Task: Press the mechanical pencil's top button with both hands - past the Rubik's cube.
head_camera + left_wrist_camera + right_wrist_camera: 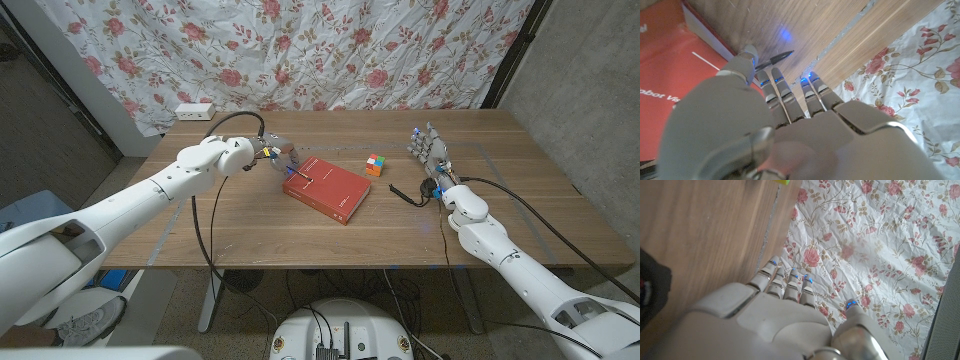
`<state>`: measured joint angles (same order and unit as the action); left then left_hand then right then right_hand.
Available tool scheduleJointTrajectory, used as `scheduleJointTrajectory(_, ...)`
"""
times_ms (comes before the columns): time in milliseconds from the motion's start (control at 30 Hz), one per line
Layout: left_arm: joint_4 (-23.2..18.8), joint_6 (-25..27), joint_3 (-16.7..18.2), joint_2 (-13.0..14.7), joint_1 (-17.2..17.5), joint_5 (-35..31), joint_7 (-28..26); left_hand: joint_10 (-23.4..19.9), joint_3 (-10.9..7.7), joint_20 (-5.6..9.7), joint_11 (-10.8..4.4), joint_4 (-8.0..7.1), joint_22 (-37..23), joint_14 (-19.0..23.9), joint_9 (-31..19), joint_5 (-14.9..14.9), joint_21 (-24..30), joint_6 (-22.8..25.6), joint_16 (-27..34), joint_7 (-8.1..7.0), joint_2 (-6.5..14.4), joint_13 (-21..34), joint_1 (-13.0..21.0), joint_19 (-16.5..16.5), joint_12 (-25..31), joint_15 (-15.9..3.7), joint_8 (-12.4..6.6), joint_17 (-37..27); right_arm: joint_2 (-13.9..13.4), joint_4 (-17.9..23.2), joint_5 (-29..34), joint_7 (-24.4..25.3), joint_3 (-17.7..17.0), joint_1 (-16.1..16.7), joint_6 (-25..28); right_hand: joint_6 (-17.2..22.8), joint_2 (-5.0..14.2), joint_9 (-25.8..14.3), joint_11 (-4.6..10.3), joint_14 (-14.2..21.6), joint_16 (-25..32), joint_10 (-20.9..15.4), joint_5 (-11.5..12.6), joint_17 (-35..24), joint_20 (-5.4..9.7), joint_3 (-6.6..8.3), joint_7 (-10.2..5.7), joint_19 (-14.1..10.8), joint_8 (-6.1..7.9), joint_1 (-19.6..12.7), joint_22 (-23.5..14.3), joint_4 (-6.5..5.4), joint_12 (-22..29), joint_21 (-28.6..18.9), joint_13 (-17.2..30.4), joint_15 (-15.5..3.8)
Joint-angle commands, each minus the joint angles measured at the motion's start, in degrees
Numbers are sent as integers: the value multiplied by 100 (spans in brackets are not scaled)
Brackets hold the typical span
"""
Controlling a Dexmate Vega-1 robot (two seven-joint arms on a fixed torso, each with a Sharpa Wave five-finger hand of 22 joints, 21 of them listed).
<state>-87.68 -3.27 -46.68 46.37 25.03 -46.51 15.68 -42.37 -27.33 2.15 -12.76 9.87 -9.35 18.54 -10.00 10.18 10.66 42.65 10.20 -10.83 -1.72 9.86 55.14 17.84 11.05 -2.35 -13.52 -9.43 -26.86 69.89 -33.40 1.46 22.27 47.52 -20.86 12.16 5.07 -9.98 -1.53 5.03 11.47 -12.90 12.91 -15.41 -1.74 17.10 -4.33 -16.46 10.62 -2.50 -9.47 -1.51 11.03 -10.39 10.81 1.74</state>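
My left hand (274, 154) hovers at the left corner of the red book (328, 190) and has not yet gripped the mechanical pencil. In the left wrist view the pencil's dark tip (778, 57) sticks out between the thumb and the curled fingers (785, 95), over the wood beside the book (670, 75). The top button is over the book, outside the hand. The Rubik's cube (375, 165) stands on the table just right of the book. My right hand (428, 149) stands upright to the right of the cube, fingers apart and holding nothing. The right wrist view shows its fingers (787, 285) stretched toward the curtain, with a corner of the cube (781, 181) visible.
A white power strip (194, 110) lies at the table's far left corner. A black cable (404, 194) loops on the wood near my right wrist. A flowered curtain (330, 50) hangs behind the table (500, 215).
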Motion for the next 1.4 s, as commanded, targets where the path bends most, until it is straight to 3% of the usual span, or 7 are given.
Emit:
scheduleJointTrajectory(33,-108,88,42,58,53,-5,-31,-149,64,576,4,-3,-19,127,-31,23,37,166,49,17,22,10,91,79,27,-953,-11,-13,40,-85,41,1,39,-71,-2,50,15,-12,-7,68,38,-61,28,-16,-12,36,-7,-37,46,10,-7,2,41,-33,5,-4)
scheduleJointTrajectory(733,164,-49,-15,-10,-79,60,-54,-916,247,642,11,-4,-21,517,-32,18,33,980,49,180,148,9,305,222,54,-999,-62,-21,66,-114,118,87,84,-140,63,88,32,-12,0,71,41,-67,33,14,-9,60,-28,-45,42,11,-7,-6,34,-34,6,-14)
scheduleJointTrajectory(1400,245,-147,-86,-27,-185,-16,-114,-1134,303,654,5,-1,-22,628,-31,16,39,1233,43,190,179,9,384,287,35,-1005,-54,-21,114,-206,141,86,110,-204,44,105,38,-13,8,69,42,-73,36,40,4,82,-44,-51,34,8,-7,-9,29,-33,7,-19)
